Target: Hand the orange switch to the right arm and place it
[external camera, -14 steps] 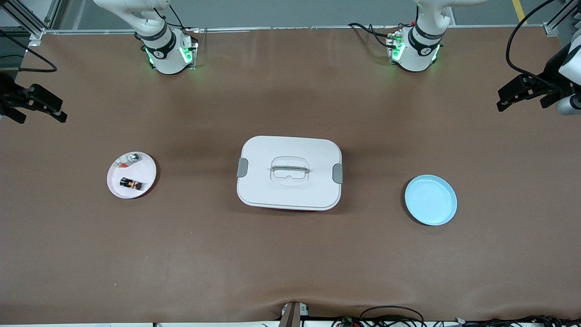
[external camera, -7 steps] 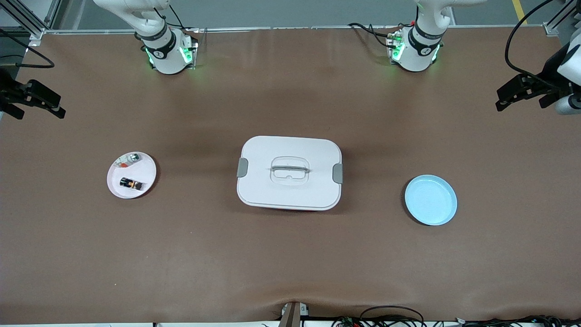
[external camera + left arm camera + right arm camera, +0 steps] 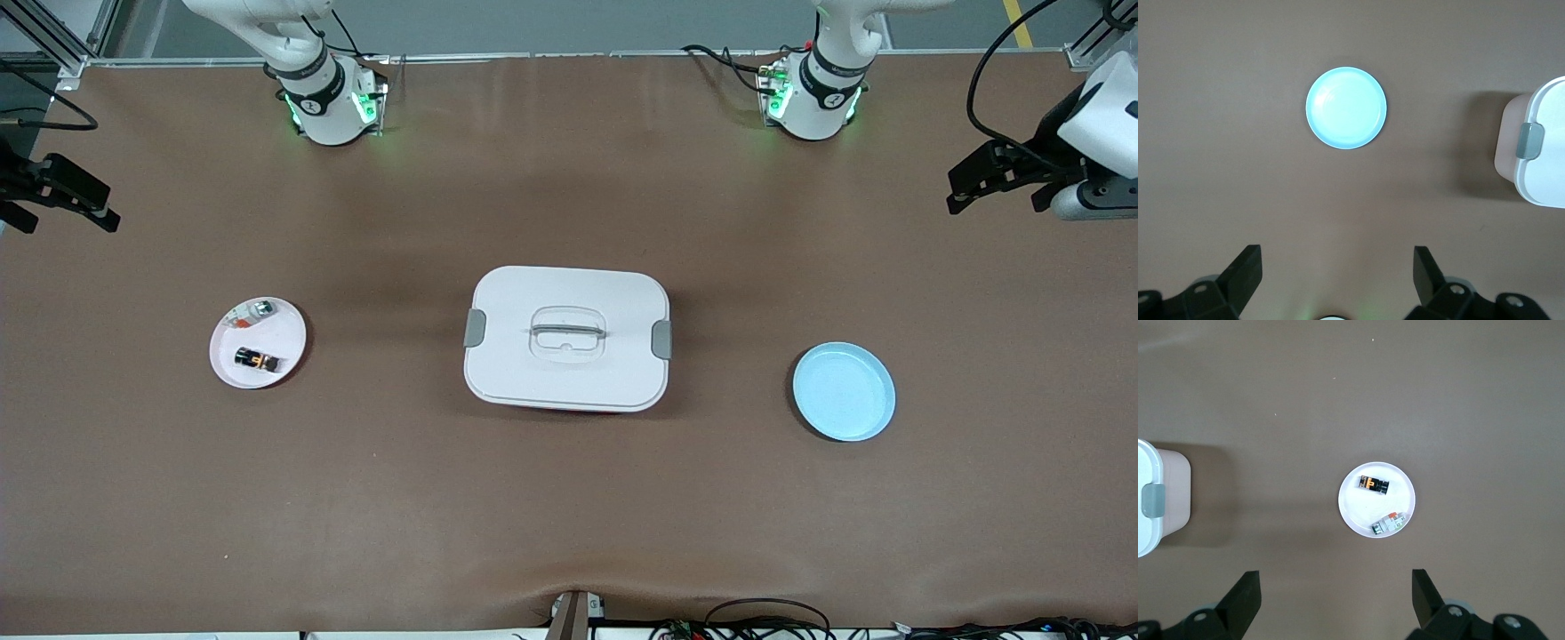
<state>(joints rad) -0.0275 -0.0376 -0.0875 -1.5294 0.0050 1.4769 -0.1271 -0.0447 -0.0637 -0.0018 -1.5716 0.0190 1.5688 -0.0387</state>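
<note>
The orange switch (image 3: 257, 359) lies on a small white plate (image 3: 284, 336) toward the right arm's end of the table. It also shows in the right wrist view (image 3: 1374, 485), on the same plate (image 3: 1355, 507). My right gripper (image 3: 69, 226) hangs open and empty high over the table's edge at that end, well apart from the plate; its jaws (image 3: 1336, 587) stand wide. My left gripper (image 3: 994, 207) is open and empty high over the left arm's end of the table, its jaws (image 3: 1337, 267) wide too.
A small silver-and-green piece (image 3: 260, 308) shares the white plate. A white lidded box (image 3: 567, 338) with grey latches stands at the table's middle. An empty light blue plate (image 3: 844, 391) lies toward the left arm's end and shows in the left wrist view (image 3: 1346, 107).
The left gripper has shifted a little toward the table's middle. The right gripper has drifted slightly outward toward its table edge. The switch and plates have not moved.
</note>
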